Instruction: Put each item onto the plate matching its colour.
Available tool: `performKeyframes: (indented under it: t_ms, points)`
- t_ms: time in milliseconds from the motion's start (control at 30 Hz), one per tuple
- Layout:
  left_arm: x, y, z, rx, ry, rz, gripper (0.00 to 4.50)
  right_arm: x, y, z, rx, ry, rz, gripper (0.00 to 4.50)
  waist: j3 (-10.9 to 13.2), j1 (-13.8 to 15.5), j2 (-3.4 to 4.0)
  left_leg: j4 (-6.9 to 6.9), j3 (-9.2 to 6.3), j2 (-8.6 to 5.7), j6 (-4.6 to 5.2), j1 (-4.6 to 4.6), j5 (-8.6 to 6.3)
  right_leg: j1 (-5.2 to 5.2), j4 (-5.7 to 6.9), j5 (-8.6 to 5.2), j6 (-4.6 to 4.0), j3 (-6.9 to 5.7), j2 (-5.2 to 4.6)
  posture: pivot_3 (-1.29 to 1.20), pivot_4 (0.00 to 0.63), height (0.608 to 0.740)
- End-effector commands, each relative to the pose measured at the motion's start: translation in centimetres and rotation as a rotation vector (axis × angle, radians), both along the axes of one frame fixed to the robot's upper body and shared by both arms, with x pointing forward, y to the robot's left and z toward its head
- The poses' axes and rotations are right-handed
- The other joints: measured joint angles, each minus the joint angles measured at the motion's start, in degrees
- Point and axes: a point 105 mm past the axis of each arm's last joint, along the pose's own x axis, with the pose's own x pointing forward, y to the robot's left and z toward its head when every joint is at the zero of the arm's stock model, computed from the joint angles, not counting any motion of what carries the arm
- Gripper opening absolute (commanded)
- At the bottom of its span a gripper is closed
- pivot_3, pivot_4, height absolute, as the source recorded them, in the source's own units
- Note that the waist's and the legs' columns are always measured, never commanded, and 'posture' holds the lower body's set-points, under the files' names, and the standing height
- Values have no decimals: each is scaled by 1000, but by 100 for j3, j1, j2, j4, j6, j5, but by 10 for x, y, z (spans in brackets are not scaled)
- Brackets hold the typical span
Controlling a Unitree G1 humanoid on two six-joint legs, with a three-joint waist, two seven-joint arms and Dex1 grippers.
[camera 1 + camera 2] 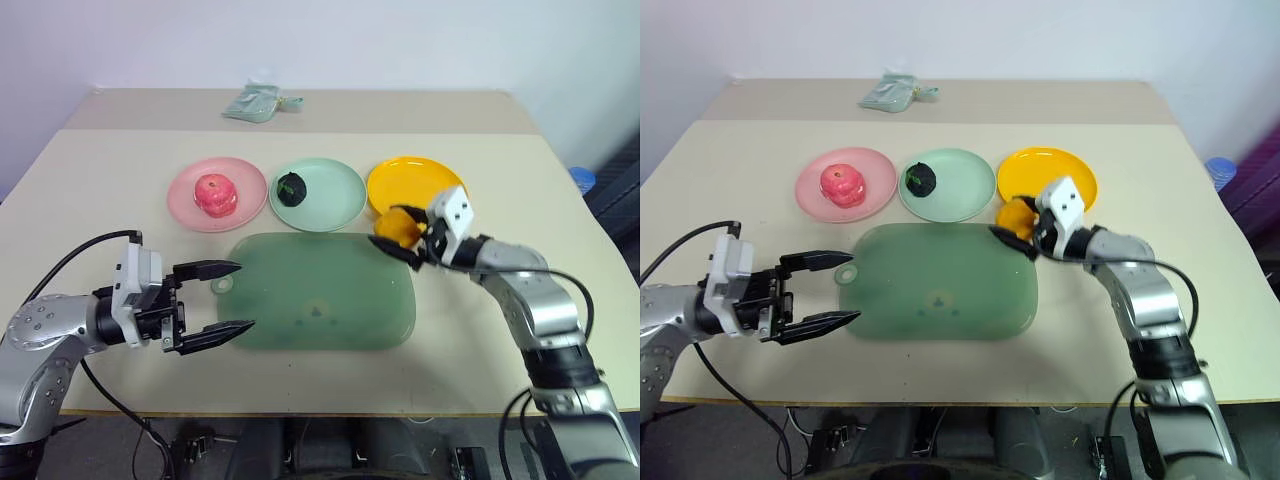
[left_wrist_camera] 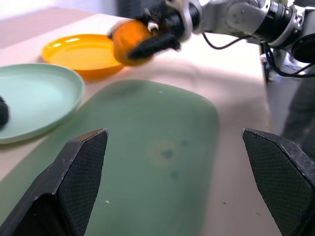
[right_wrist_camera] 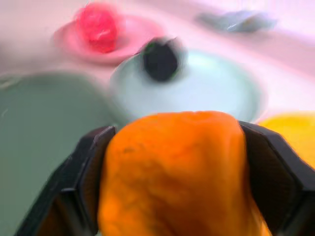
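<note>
I saw my right gripper (image 1: 398, 240) clenched on the orange lump (image 1: 400, 226), right of centre by the orange plate (image 1: 415, 183); my left gripper (image 1: 228, 298) gaped empty at lower left

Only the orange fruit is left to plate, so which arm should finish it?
Right. The right gripper is already shut on the orange fruit beside the near rim of the orange plate. The left gripper hangs open at the green tray's left end, holding nothing.
</note>
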Motion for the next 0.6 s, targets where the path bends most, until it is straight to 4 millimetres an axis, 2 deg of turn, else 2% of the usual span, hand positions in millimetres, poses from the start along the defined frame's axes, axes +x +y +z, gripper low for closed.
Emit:
performKeyframes:
  t_ms: [33,100,200,367,467,533,567,600]
  points:
    - [8,-11,7,4,-59,39,4500,32,-18,10,40,-51,-113,3230,0,16,0,0,0,-1,0,0,0,0,0,0,0,0,0,0,150,740]
    - [17,-14,8,-10,-68,100,4500,52,-26,5,88,-28,-185,3230,0,6,0,0,1,-1,0,-1,0,0,-1,0,0,0,0,0,150,740]
    - [32,-18,7,-11,-84,195,4500,72,-35,-7,85,-12,-290,3230,0,-3,0,-4,5,-2,-1,-1,1,-2,-1,0,0,0,0,0,150,740]
    - [56,-31,7,-58,-97,344,4500,88,-50,-15,114,4,-459,3230,2,-28,3,-10,13,-1,-3,-4,2,-8,0,0,1,3,0,0,150,740]
    - [59,-38,3,-75,-83,375,4500,89,-53,-19,105,17,-483,3230,1,-70,3,-14,14,1,-7,-4,4,-10,2,0,1,3,1,0,150,740]
    - [58,-39,-1,-77,-73,381,4500,89,-54,-20,100,19,-494,4222,1,-132,3,-18,13,2,-10,-3,6,-10,2,0,1,3,2,0,150,740]
    - [58,-39,-3,-77,-70,384,4500,89,-54,-20,104,21,-494,4461,1,-146,3,-21,12,3,-11,-3,7,-10,2,0,1,3,2,0,150,740]
    - [58,-38,-4,-77,-69,387,4500,89,-55,-20,107,20,-493,4461,1,-160,3,-21,12,3,-12,-3,7,-10,2,0,1,3,2,0,150,740]
